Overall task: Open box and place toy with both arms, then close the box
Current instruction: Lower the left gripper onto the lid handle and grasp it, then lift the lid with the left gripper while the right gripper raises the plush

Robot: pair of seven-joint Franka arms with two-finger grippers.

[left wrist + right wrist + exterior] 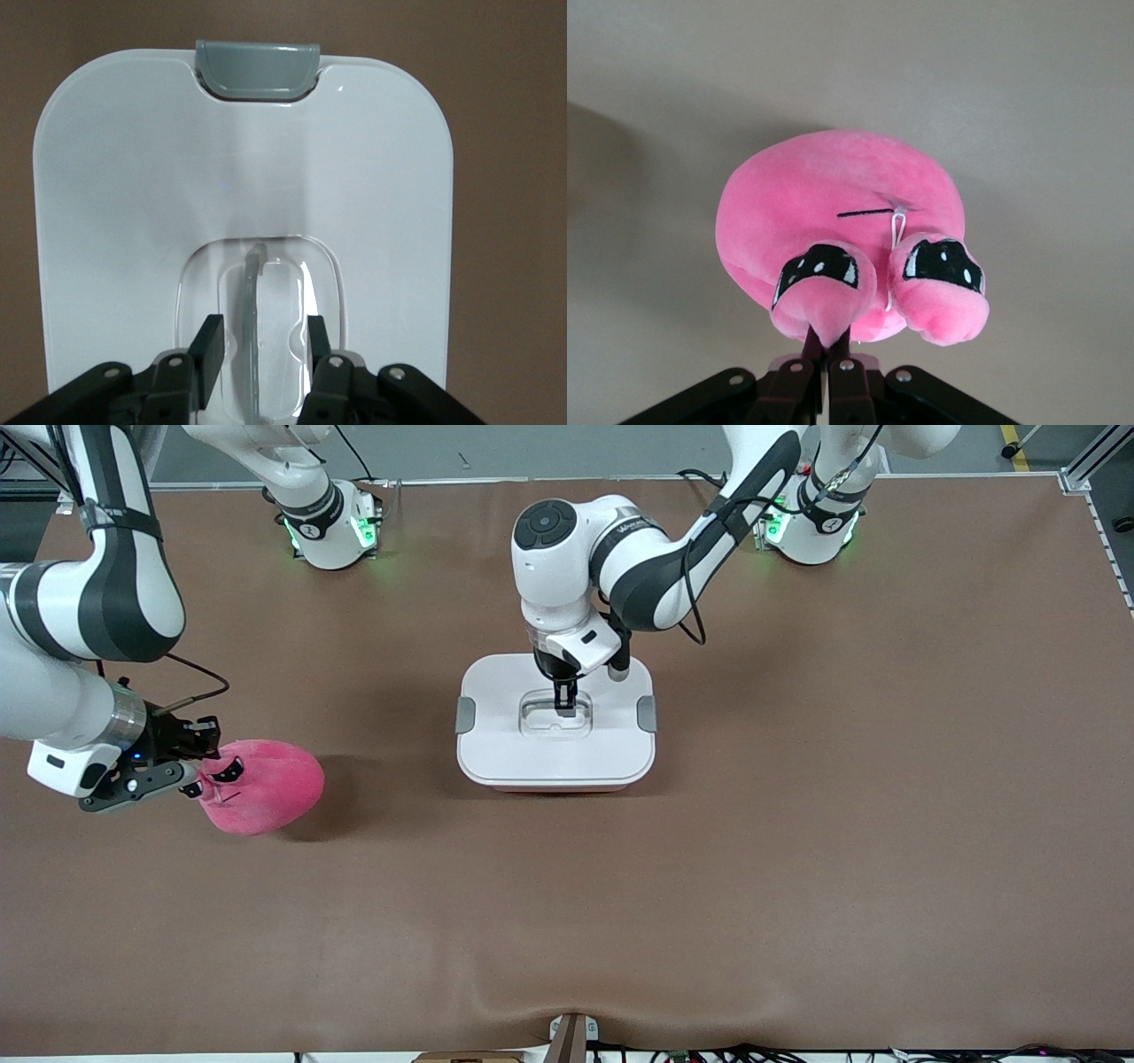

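Note:
The box (496,757) stands mid-table with its white lid (115,195) on and a grey clip (465,715) at each end. My left gripper (565,701) is down in the lid's clear recessed handle (255,292). Its fingers (206,350) stand apart on either side of the handle bar, with a gap on each side. The pink plush toy (266,788) is at the right arm's end of the table. My right gripper (197,777) is shut on a soft nub by the toy's dark eyes (818,270). The toy (833,204) hangs clear of the table.
The brown mat (797,824) covers the whole table. Both arm bases (332,527) stand along the edge farthest from the front camera. A small bracket (571,1036) sits at the nearest edge. A grey clip (257,69) shows on the lid's rim in the left wrist view.

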